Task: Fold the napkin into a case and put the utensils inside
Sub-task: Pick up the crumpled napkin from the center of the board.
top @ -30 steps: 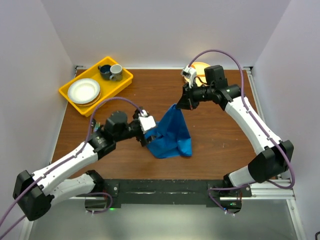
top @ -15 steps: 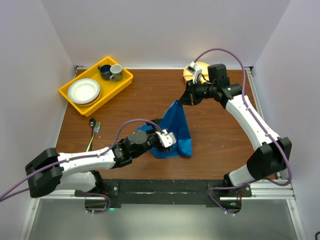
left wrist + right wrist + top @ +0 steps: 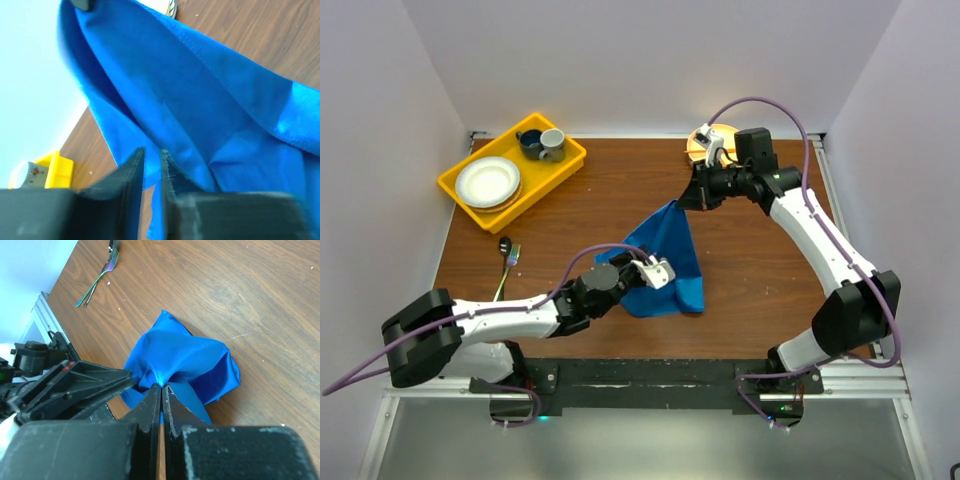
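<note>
Right tool (image 3: 679, 205) raised — (pinching napkin (image 3: 665, 255)).

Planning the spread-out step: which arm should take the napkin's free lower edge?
Left. The left jaws sit nearly closed at the napkin's lower edge, though a grip is unclear. The right jaws pinch the raised corner and are busy holding it up.

The top camera looks steeply down from above and behind the arm bases (image 3: 800, 355), taking in the whole desk (image 3: 760, 290). The left wrist camera sits very close to the napkin (image 3: 200, 100), facing the far edge. The right wrist camera hangs higher, looking back toward the near-left corner. All three views share the napkin.
</note>
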Action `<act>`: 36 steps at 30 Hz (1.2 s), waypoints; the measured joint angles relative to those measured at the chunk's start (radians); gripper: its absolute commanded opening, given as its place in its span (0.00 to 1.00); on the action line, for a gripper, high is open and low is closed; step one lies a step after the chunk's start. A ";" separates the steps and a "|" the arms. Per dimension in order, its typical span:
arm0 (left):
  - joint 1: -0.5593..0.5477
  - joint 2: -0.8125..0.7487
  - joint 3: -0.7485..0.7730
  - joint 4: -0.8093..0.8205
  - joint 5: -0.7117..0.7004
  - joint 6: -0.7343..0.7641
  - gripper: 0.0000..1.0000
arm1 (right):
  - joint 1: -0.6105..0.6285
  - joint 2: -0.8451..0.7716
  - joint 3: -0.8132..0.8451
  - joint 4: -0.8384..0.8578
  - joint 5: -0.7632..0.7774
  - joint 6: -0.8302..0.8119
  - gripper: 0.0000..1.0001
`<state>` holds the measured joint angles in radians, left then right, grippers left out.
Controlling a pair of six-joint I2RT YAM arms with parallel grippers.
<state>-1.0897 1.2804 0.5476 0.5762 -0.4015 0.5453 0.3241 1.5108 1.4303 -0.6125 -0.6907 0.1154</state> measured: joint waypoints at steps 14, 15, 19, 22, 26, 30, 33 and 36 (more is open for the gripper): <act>0.204 -0.230 0.311 -0.479 0.196 -0.138 0.38 | -0.004 0.180 0.127 0.003 0.044 -0.049 0.00; 0.201 -0.240 0.310 -0.498 0.213 -0.122 0.43 | -0.004 0.186 0.135 0.005 0.043 -0.049 0.00; 0.198 -0.234 0.224 -0.514 0.240 -0.074 0.59 | -0.004 0.188 0.137 0.009 0.040 -0.049 0.00; 0.199 -0.204 0.134 -0.506 0.253 -0.048 0.59 | -0.004 0.186 0.132 0.012 0.040 -0.048 0.00; 0.198 -0.179 0.032 -0.432 0.264 0.009 0.61 | -0.004 0.176 0.117 0.018 0.025 -0.044 0.00; 0.198 -0.164 -0.068 -0.287 0.265 0.101 0.68 | -0.004 0.165 0.116 0.023 0.016 -0.043 0.00; 0.198 -0.137 -0.131 -0.177 0.264 0.160 0.68 | -0.004 0.159 0.116 0.023 0.010 -0.041 0.00; 0.198 -0.087 -0.161 -0.080 0.253 0.211 0.69 | -0.004 0.158 0.116 0.023 -0.003 -0.040 0.00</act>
<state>-0.8917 1.1934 0.3862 0.4965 -0.1482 0.7559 0.3202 1.6684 1.5459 -0.5896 -0.6933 0.0757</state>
